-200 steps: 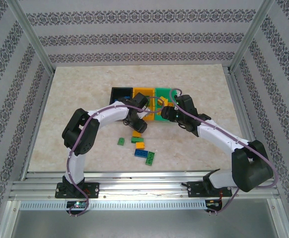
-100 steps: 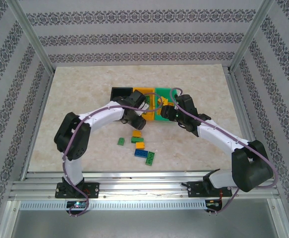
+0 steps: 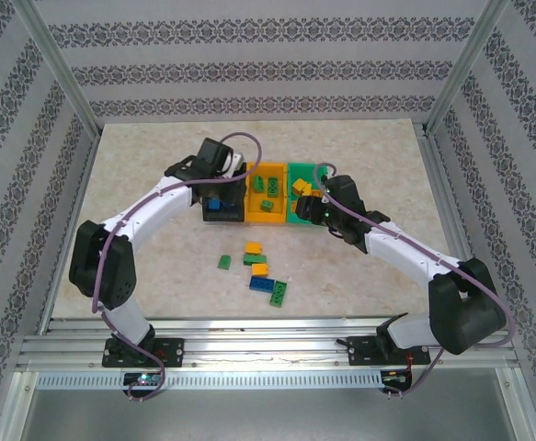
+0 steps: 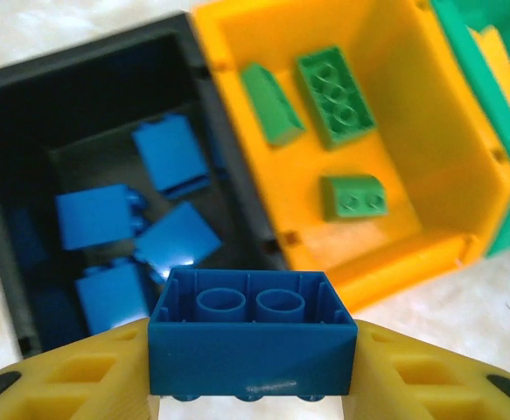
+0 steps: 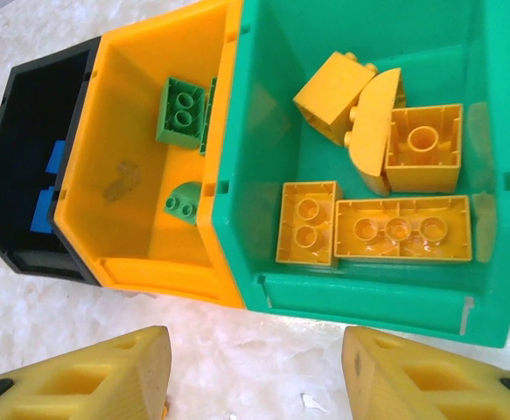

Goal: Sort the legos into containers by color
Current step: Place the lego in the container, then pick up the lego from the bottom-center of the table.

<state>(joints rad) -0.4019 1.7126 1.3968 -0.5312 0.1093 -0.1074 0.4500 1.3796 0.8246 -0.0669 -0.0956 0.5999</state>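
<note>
Lego in hand is a blue brick (image 4: 253, 346), its hollow underside turned to the wrist camera. It is pinched by its short ends between the yellow fingers (image 4: 71, 376) of the left gripper (image 3: 217, 203), jaws partway closed and tight on it. It hangs over the near side of the black bin (image 4: 88, 61), by the look of it close to the bin's near right corner.

Step in hand, as I read it: drop blue into black. The next move calls for carrying the brick a touch further over the opening. It has to clear the near wall and the wall shared with the orange-yellow bin (image 4: 429, 175) before the jaws part. Risk: it clips a rim and bounces out or into the neighbour.

Right gripper (image 5: 256, 376) has its jaws apart with nothing between them. It hovers over bare table (image 3: 139, 165) just at the near side of the green bin (image 5: 368, 302).

The three bins sit in a row with walls touching, mid-table toward the far edge: black left, orange-yellow middle, green right.
- Black bin: four blue bricks (image 4: 97, 214).
- Orange-yellow bin: three green pieces (image 4: 335, 94), one long, one sloped, one small.
- Green bin: five yellow-orange pieces (image 5: 403, 227), one with a rounded top.

So colours are not matched to bin colour, but each bin holds one colour only.

Six loose pieces (image 3: 259, 269) lie on the table between the bins and the near edge: three green, two orange, one blue. Sorting looks well past halfway.
</note>
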